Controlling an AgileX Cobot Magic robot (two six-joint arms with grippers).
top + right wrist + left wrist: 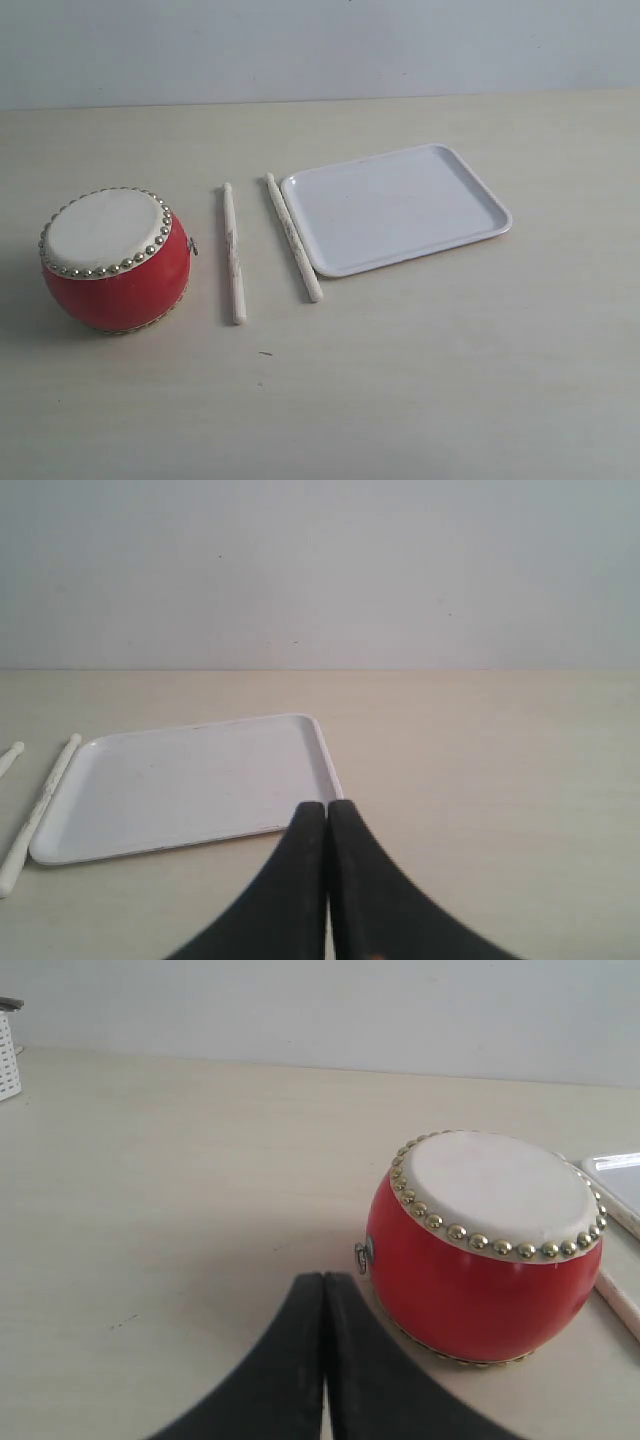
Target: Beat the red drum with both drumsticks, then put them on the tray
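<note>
Our left gripper and right gripper were pressed together, empty. The drum sat left and the tray right. Between them we saw the left stick and right stick, the latter just beside the tray.

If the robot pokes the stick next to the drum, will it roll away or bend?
Probably rolls: the stick looks round and thin, lying flat on the smooth table. It likely stays stiff, since it looks like straight wood. Being so slim, it's probably light too.
</note>
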